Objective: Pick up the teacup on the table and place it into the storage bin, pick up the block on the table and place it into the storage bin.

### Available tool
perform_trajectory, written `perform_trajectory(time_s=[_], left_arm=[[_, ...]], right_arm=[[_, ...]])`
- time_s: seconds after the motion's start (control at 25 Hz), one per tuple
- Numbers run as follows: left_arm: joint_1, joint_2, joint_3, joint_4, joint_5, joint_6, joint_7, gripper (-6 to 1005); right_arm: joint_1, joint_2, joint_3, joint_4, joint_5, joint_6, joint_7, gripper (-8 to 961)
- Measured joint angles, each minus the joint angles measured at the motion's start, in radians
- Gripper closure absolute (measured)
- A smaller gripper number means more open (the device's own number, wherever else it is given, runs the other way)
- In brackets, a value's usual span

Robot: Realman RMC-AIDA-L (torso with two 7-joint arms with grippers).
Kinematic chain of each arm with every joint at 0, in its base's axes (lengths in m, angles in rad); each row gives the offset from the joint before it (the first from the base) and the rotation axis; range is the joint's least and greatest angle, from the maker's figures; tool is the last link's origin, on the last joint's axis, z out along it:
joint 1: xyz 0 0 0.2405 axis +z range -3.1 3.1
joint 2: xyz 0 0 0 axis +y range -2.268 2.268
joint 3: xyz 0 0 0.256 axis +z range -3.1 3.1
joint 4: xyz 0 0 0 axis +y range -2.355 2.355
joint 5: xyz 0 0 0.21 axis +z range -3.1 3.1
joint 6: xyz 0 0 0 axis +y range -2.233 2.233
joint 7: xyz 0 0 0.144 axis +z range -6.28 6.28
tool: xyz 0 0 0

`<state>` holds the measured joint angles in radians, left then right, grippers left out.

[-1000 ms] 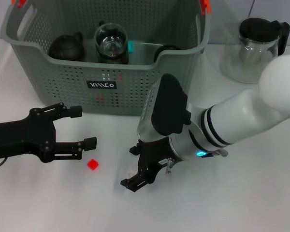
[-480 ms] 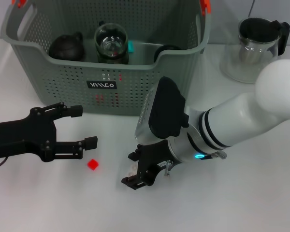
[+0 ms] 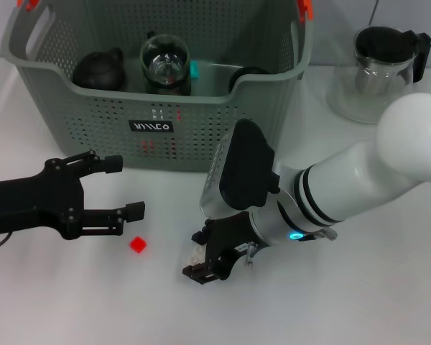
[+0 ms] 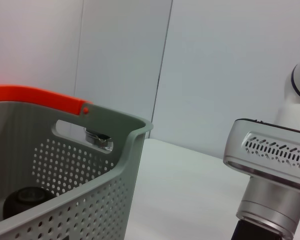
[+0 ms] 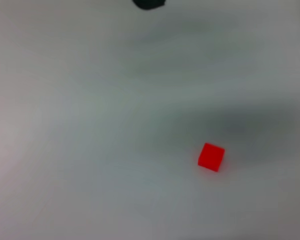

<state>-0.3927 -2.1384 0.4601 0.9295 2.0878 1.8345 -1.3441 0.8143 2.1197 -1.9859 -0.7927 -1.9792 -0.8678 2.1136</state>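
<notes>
**Right arm sinks lower over the white table**

Over the last second the right arm has eased down and slightly leftward, its tool (image 3: 201, 264) now hanging just above the table (image 3: 359, 302) at lower centre of the head view. Something small and pale sits between its fingers, though what it is I cannot tell, nor whether the fingers are closed on it. The left tool (image 3: 122, 188) has not budged at centre left, fingers apart around nothing.

The table is plain white, with a pale wall behind it in the left wrist view. The red block (image 3: 137, 244) lies on the table between the two tools, just below the left one, touching neither. The storage bin (image 3: 93, 122) fills the upper left, a dark round pot (image 3: 99, 70) and a glass vessel (image 3: 166, 68) inside it. A glass teapot (image 3: 377, 72) with a black lid stands at upper right, beside the bin. The bulky right forearm hides the table stretch in front of the bin's right corner.
</notes>
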Motion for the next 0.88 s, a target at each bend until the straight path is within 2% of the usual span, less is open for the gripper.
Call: perform_trajectory(time_s=[0.48, 0.56, 0.68, 0.88], left_arm=[[-0.002, 0.003, 0.000, 0.000, -0.001, -0.002, 0.000, 53], [-0.001, 0.005, -0.003, 0.000, -0.001, -0.001, 0.000, 53], [0.005, 0.008, -0.009, 0.006, 0.000, 0.004, 0.000, 53], [0.022, 0.011, -0.054, 0.010, 0.009, 0.008, 0.001, 53]], right_arm=[[-0.001, -0.011, 0.001, -0.025, -0.004, -0.011, 0.015, 503], [-0.009, -0.017, 0.012, -0.051, -0.005, -0.024, 0.020, 503], [-0.022, -0.022, 0.062, -0.080, -0.011, -0.064, 0.016, 504], [-0.037, -0.023, 0.211, -0.161, -0.053, -0.187, 0.010, 505]])
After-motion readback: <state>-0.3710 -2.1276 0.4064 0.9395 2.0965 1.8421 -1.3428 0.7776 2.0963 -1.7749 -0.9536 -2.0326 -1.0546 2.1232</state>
